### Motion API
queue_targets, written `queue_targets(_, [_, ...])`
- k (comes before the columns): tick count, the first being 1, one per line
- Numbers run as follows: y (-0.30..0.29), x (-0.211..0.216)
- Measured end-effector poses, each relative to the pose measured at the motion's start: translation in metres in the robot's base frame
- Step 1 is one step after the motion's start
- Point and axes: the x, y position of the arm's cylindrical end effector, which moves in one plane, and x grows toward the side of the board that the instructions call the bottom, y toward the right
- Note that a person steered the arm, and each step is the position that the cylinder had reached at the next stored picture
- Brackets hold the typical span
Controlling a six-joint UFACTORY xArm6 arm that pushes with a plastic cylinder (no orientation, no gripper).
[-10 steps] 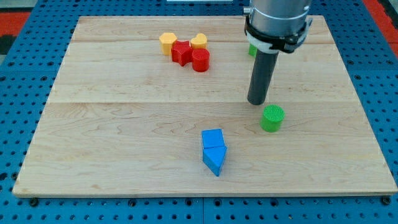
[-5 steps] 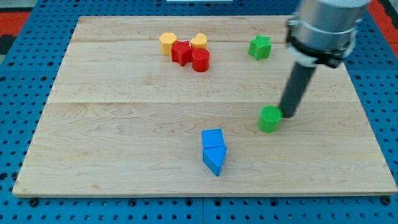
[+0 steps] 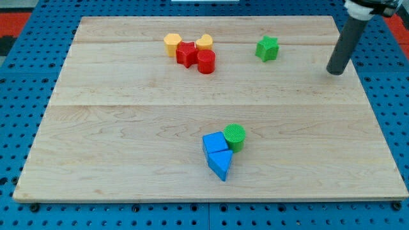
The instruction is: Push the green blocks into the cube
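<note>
While the green cylinder (image 3: 234, 136) is pressed against the blue cube (image 3: 215, 142) near the view's bottom (a blue triangular block (image 3: 220, 163) just below), the green star (image 3: 267, 48) is left up top, with my tip (image 3: 334, 71), jawless, seen right of it, apart.

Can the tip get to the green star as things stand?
Probably yes. My tip sits toward the view's right of the green star, with only bare board between them; no block stands in that path.
</note>
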Motion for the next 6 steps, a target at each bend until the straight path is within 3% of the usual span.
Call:
queue_targets(1, [0.0, -0.004])
queue_targets(4, [0.045, -0.085])
queue_targets(6, [0.003, -0.13])
